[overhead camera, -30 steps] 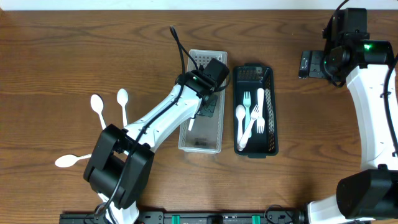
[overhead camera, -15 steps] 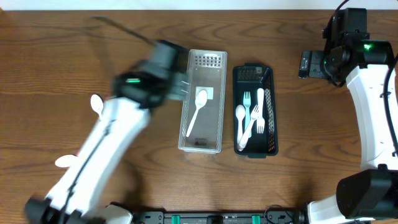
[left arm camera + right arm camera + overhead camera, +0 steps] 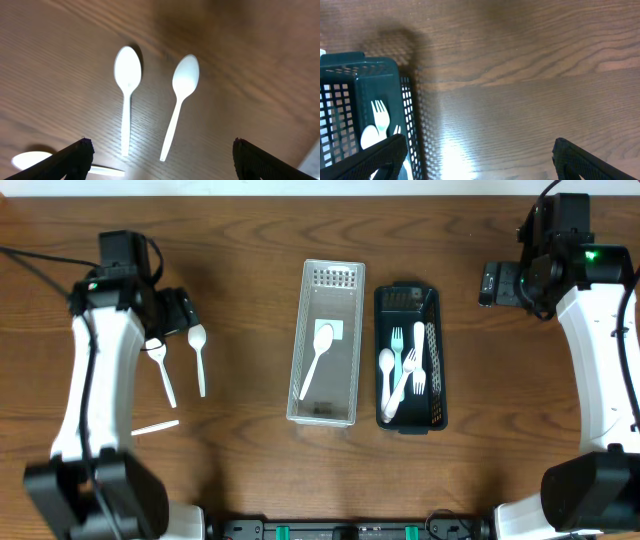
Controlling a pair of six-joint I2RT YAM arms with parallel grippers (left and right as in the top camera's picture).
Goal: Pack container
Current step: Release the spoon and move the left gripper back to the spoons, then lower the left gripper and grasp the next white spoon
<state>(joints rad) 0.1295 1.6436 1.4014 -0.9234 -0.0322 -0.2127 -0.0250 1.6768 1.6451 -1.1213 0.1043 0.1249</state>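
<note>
The left arm (image 3: 95, 380) stands at the far left. It rises from its base at the near edge of the table (image 3: 250, 240) and bends right at the top. Its left gripper (image 3: 178, 310) hangs over loose cutlery. The left wrist camera shows the two fingertips (image 3: 75, 155) in the bottom corners, spread wide. Nothing is held between them.

Three loose white spoons lie on the wood under that gripper. The first spoon (image 3: 127, 75) and the second spoon (image 3: 186, 75) lie side by side without touching, bowls toward the far edge. The third spoon (image 3: 30, 160) lies crosswise, nearer the arm's base. From overhead the arm hides its bowl and only its handle shows.

At the centre sits the clear container (image 3: 340, 380), a long tray with its short ends toward the near and far edges. One packed spoon (image 3: 314, 365) lies inside it at a slant, bowl toward the far end.

Just to its right, close but apart, is the dark basket (image 3: 433, 350). It holds a small heap of white cutlery: at least three forks (image 3: 397, 340) and one spoon. The pieces overlap, so the exact count is unclear.

At the far right, the right arm (image 3: 600, 370) reaches from its base toward the far edge. The right gripper (image 3: 492, 283) is over bare wood beside the basket's far right corner. Its fingertips (image 3: 375, 160) are wide apart and hold nothing.
</note>
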